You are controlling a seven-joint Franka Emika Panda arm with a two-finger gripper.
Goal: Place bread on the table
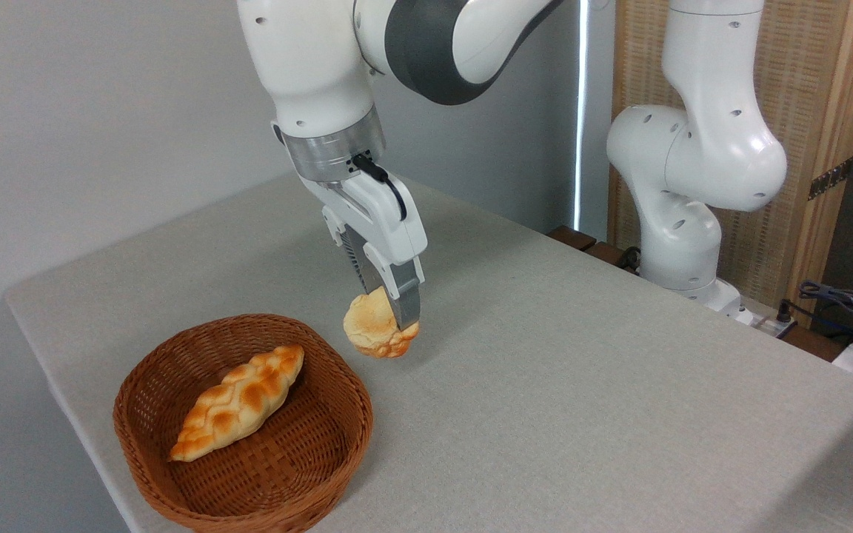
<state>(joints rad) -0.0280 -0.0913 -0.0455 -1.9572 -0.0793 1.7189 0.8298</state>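
The bread [371, 326], a small round bun with a pale toasted top and lumpy golden sides, is pinched between my fingers and tilted on its side. My gripper [389, 314] is shut on it, just to the right of the basket's far rim. The bun hangs low over the light grey table [582, 385]; it does not touch the surface. One finger [406, 300] covers the bun's right part.
A brown wicker basket [249, 437] stands at the table's front left and holds a longer braided golden loaf [238, 403]. The arm's white base [682, 244] rises beyond the table's far right edge. Cables [841, 303] lie at the right.
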